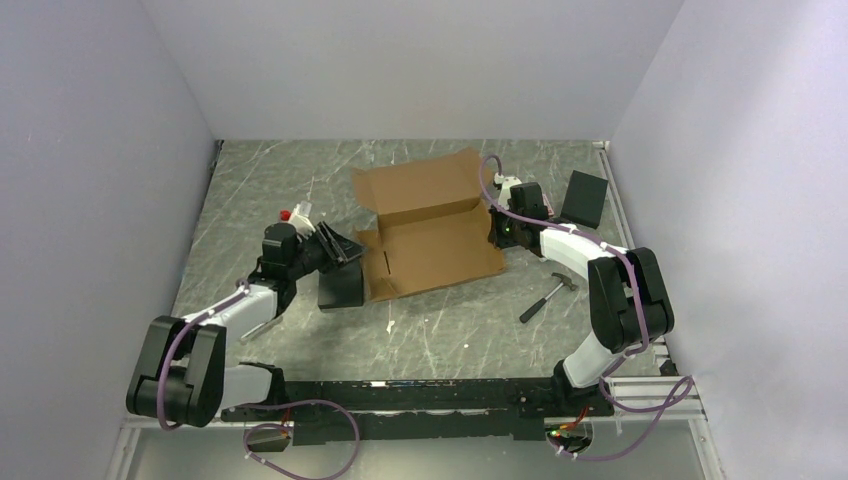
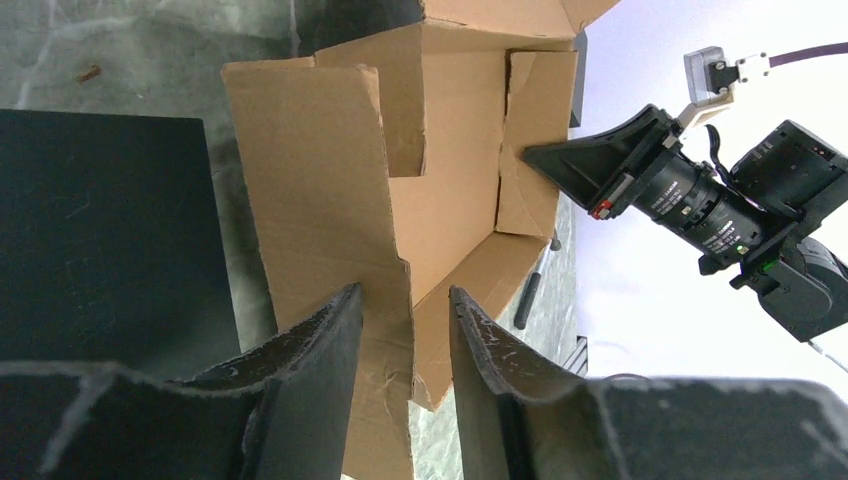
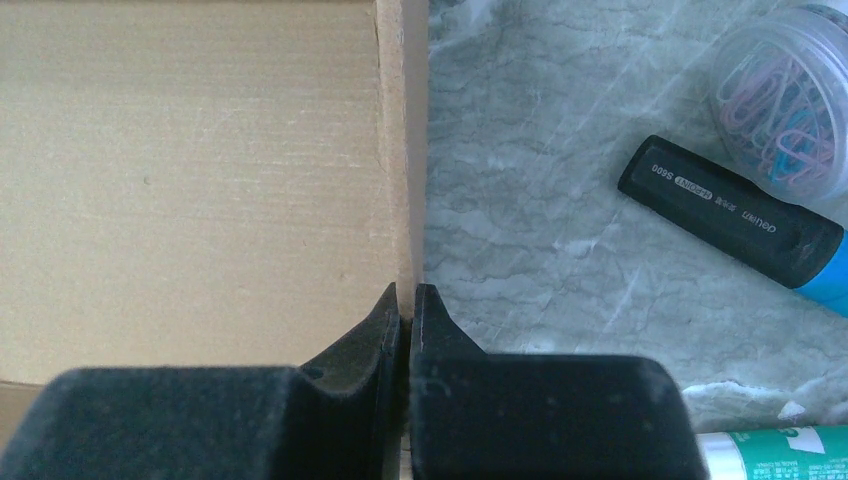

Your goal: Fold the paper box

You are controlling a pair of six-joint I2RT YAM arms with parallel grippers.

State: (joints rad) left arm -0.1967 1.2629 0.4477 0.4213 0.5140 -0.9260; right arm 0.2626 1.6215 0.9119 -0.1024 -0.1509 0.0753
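The paper box [image 1: 430, 225] is brown cardboard, half formed, lid flap standing up at the back. My left gripper [image 1: 345, 248] is open at the box's left end. In the left wrist view [image 2: 405, 300] the edge of a loose side flap [image 2: 320, 180] runs up between the two fingers, which stand apart from each other. My right gripper [image 1: 495, 225] is shut on the box's right wall. In the right wrist view [image 3: 405, 292] the fingertips pinch the thin top edge of that wall [image 3: 400, 150]. It also shows in the left wrist view [image 2: 560, 160], touching the far side flap.
A black block [image 1: 340, 288] lies just left of the box, under my left gripper. A second black block [image 1: 585, 197] sits at the far right. A hammer [image 1: 547, 297] lies front right. A paper-clip tub [image 3: 785, 95], a black marker [image 3: 730, 210] and a glue stick [image 3: 775, 450] lie right of the box.
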